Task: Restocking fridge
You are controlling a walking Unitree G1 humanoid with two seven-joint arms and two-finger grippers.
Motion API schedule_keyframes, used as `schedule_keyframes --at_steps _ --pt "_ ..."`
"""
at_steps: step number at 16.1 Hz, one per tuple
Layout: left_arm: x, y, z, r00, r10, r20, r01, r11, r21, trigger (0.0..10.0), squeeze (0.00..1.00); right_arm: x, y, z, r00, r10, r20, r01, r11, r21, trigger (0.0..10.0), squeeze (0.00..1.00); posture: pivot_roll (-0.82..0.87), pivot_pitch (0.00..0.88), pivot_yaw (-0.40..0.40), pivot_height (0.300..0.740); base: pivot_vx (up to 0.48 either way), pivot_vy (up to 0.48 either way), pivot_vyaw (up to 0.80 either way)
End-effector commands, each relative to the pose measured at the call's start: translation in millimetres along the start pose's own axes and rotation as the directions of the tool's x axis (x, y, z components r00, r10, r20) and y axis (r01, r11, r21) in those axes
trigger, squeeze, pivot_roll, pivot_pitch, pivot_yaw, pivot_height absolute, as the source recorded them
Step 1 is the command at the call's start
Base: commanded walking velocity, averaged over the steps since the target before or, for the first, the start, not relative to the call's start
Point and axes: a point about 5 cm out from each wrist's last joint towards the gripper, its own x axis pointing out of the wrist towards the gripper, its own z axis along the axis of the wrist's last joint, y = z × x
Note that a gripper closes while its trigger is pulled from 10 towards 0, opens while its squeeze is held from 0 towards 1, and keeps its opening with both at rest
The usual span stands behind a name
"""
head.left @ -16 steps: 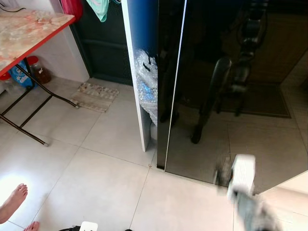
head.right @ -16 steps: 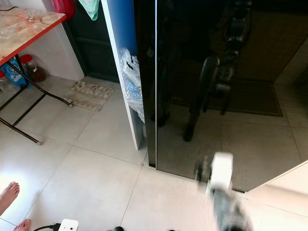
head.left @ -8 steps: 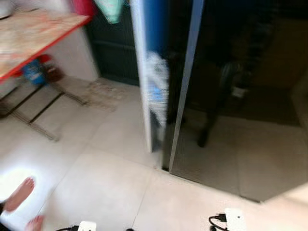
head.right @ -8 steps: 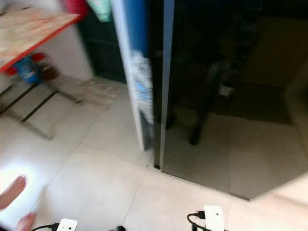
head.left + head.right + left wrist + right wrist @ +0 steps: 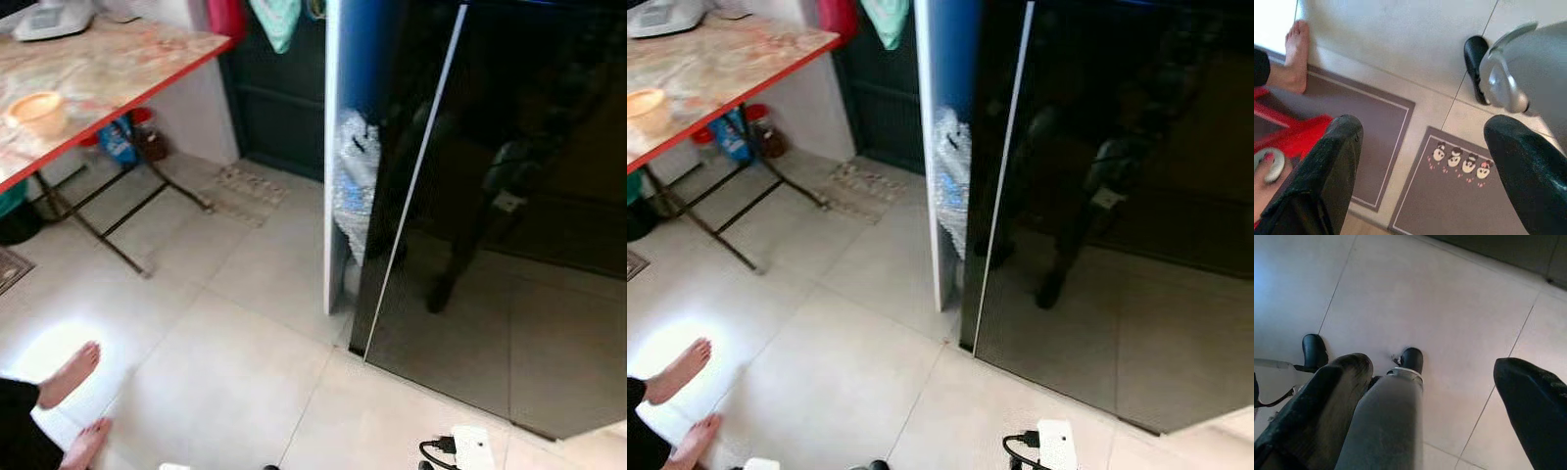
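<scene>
Fridge [image 5: 490, 196] stood closed ahead; left end effector [image 5: 1420, 161] and right end effector [image 5: 1432, 396] hung spread, empty, idle, awaiting approach.

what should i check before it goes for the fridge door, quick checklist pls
1. Fridge doors shut, must be opened first: not ok.
2. Left gripper open, holding nothing: ok.
3. Right gripper open, holding nothing: ok.
4. Item to restock in hand: not ok.
5. Person's bare feet on the floor to the robot's left, apart from the fridge: ok, but keep watch.
6. Door handle location: cannot tell.
</scene>
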Motion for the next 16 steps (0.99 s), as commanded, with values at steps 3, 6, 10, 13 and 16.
schedule_keyframes --at_steps 3,6,10,13,16 --pt "-2.5 0.6 -13 0.999 -0.006 -0.052 0.007 1.0 0.018 10.0 0.0 -1.9 0.4 -10 1.0 -0.002 -0.014 0.001 1.0 -0.022 10.0 0.0 0.04 0.166 0.014 0.74 0.0 0.0 0.21" --pt "-2.6 -0.1 -13 0.999 -0.018 -0.048 0.019 1.0 0.012 10.0 0.0 -2.5 -1.0 -13 1.0 -0.013 -0.025 0.012 0.999 -0.041 10.0 0.0 0.03 0.169 0.014 0.74 0.0 0.0 0.8" --pt "-2.0 1.0 -11 0.999 -0.014 -0.045 0.014 1.0 0.013 10.0 0.0 -2.4 1.2 -14 1.0 -0.011 -0.027 0.01 0.999 -0.038 10.0 0.0 0.05 0.176 0.009 0.74 0.0 0.0 0.8" --pt "-1.0 5.8 -6 0.999 0.01 -0.033 -0.01 1.0 0.001 10.0 0.0 -0.7 8.7 -10 1.0 0.015 -0.025 -0.017 0.998 -0.068 10.0 0.0 0.1 0.18 -0.008 0.74 0.0 0.0 0.8" --pt "-0.3 13.1 -1 0.999 0.031 -0.018 -0.031 1.0 -0.005 10.0 0.0 0.8 15.7 -6 0.999 0.04 -0.021 -0.042 0.995 -0.093 10.0 0.0 0.12 0.174 -0.028 0.74 0.0 0.0 0.8"
